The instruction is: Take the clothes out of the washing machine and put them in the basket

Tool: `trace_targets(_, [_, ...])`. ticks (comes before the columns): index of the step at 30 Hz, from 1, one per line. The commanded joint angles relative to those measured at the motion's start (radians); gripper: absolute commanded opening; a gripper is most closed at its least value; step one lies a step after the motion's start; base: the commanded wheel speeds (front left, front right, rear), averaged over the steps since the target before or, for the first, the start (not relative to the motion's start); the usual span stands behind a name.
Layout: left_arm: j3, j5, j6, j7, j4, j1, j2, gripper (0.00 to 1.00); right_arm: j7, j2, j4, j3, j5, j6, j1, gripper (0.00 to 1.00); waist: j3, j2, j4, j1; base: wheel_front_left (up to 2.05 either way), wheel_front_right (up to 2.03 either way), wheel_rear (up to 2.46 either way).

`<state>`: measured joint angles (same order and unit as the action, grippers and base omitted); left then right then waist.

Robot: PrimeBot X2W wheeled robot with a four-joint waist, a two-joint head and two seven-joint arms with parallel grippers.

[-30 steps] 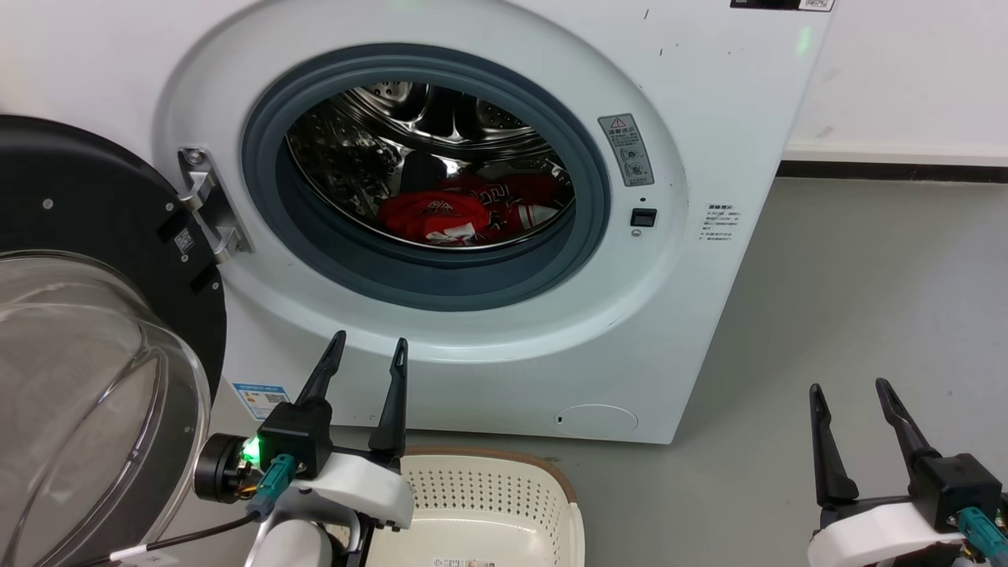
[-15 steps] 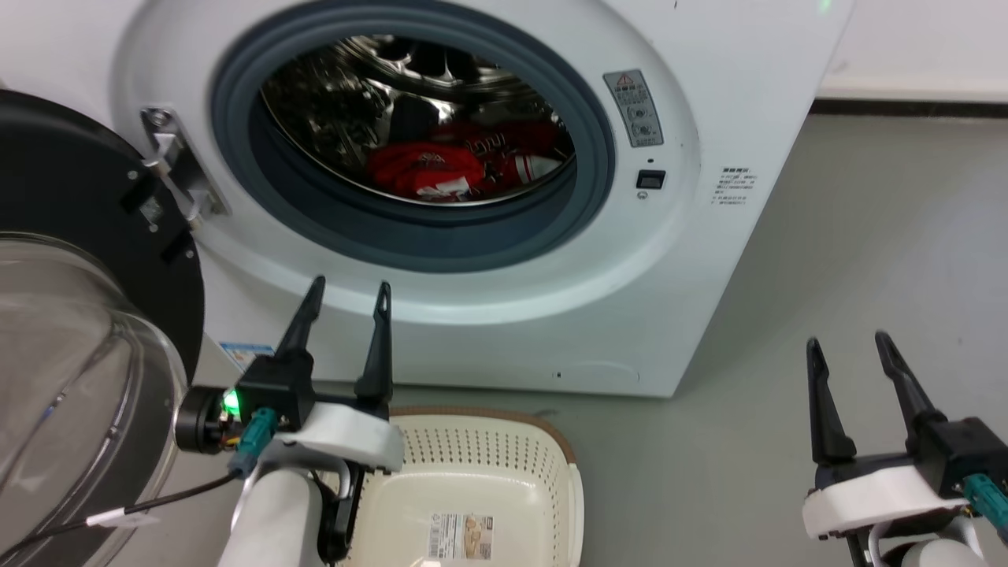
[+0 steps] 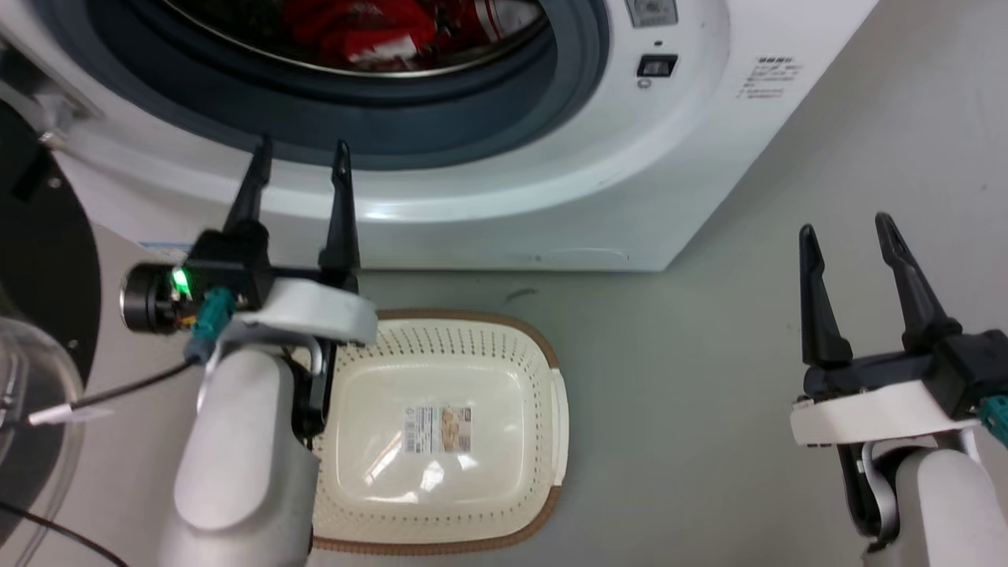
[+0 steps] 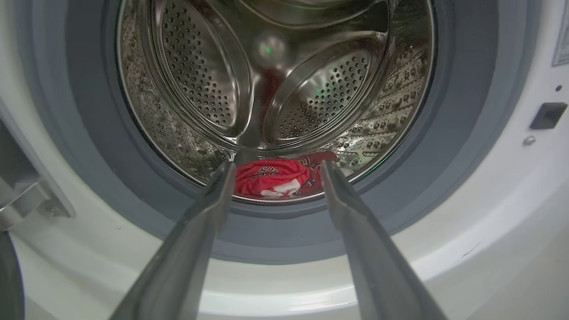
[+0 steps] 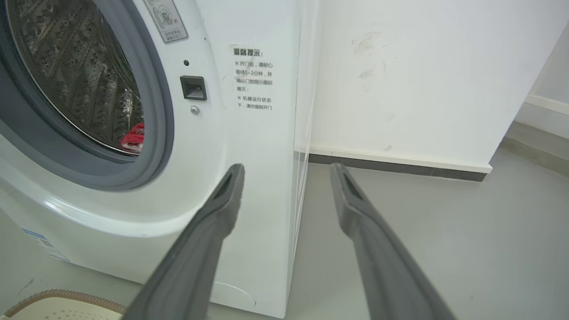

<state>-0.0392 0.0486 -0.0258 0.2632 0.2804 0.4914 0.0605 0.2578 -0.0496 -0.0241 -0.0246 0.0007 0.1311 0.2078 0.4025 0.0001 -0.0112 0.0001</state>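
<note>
On the white front of the washing machine (image 3: 693, 157), right of the porthole: a grey warning sticker (image 5: 165, 18) with small pictograms, too fine to read. Below it, a dark latch socket (image 5: 193, 87). Further right, a block of printed Chinese text headed 温馨提示 (image 5: 249, 52). Low at the front's left corner, a blue-edged label (image 5: 44, 244), unreadable.

Inside the steel drum (image 4: 200, 80), at its bottom: the clothes (image 4: 271, 178), a crumpled red heap with white trim, longer across the drum than deep. Dark lettering on the red, too small to make out. At the left, the door (image 3: 39, 252) swung open, black frame around a clear glass bulge.

On the floor (image 3: 693, 378) just before the machine: the basket (image 3: 543, 346), mouth up, with only a printed label (image 3: 438, 429) stuck flat on its bottom, text not legible. Handle on the right side; left end hidden behind the left forearm, so long axis hard to judge.

Left fingers (image 3: 340, 205) released, spread wide and empty, pointing straight at the porthole, tips before the lower grey seal (image 3: 441, 118). In the left wrist view, clothes framed between the tips, apart from them.

Right fingers (image 3: 815, 299) released too, spread and empty, above the floor off the machine's right corner, pointing toward that corner and the white wall (image 5: 422, 80) behind.
</note>
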Motion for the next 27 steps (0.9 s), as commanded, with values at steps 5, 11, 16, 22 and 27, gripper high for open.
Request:
trace_targets(5, [0.016,-0.011,0.006,0.002,0.05,0.114,0.021,1.0,0.006,-0.001,0.0,0.019,0.006,0.0,0.06,1.0,0.135,-0.0001,-0.04,-0.0001,0.0,0.0,0.0])
trace_targets(11, [0.037,-0.016,0.006,0.002,0.152,0.274,0.058,1.0,0.009,-0.001,-0.015,0.041,0.026,-0.001,0.113,1.0,0.211,-0.0001,-0.071,-0.0001,0.0,0.0,0.0])
trace_targets(16, [0.041,-0.019,-0.003,0.002,0.274,0.415,0.095,1.0,0.009,-0.001,-0.022,0.059,0.05,0.0,0.132,1.0,0.244,-0.0001,-0.102,-0.0001,0.0,0.0,0.0])
trace_targets(22, [0.049,-0.014,-0.011,-0.024,0.452,0.594,0.15,1.0,0.008,-0.001,-0.03,0.092,0.073,-0.001,0.149,1.0,0.269,-0.0001,-0.147,-0.0001,0.0,0.0,0.0])
trace_targets(27, [0.035,-0.025,-0.022,-0.102,0.578,0.729,0.189,1.0,0.008,0.0,-0.036,0.111,0.101,-0.001,0.157,1.0,0.284,-0.0001,-0.181,-0.0001,0.0,0.0,0.0])
